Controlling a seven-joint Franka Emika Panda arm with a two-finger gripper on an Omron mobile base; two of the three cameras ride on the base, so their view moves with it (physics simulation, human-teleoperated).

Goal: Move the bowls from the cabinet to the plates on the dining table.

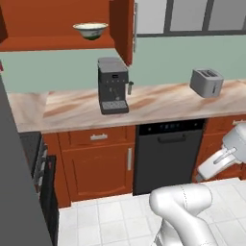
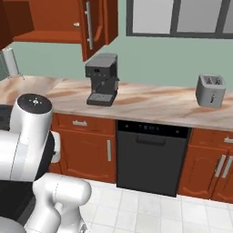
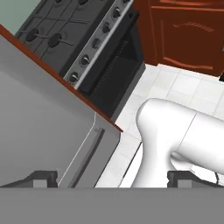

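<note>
A cream bowl with a green band point(image 1: 91, 30) is seen at the upper left of the left base view, resting upright on the shelf of the open red-brown wall cabinet point(image 1: 57, 24), whose door point(image 1: 124, 29) is swung outward toward the camera with its grey bar handle at the edge. Below it, near the centre of the frame, a black coffee machine point(image 1: 113, 85) stands on the beige marbled counter point(image 1: 158, 103), and a grey toaster point(image 1: 207, 82) is placed well apart at the right. A black dishwasher point(image 1: 167, 154) is set between red-brown lower cabinets point(image 1: 96, 163). In the right base view the same coffee machine point(image 2: 102, 79), toaster point(image 2: 210, 90) and dishwasher point(image 2: 151, 157) are shown under a dark-framed window point(image 2: 179, 18). In the hand view the gripper point(image 3: 111, 178) is directed downward, its two dark fingertips point(image 3: 43, 179) set wide apart at the lower corners with nothing between them; a black stove with knobs point(image 3: 83, 41) is shown at the upper left, a grey appliance face point(image 3: 43, 131) at the left and white floor tiles point(image 3: 170, 85) at the right.
</note>
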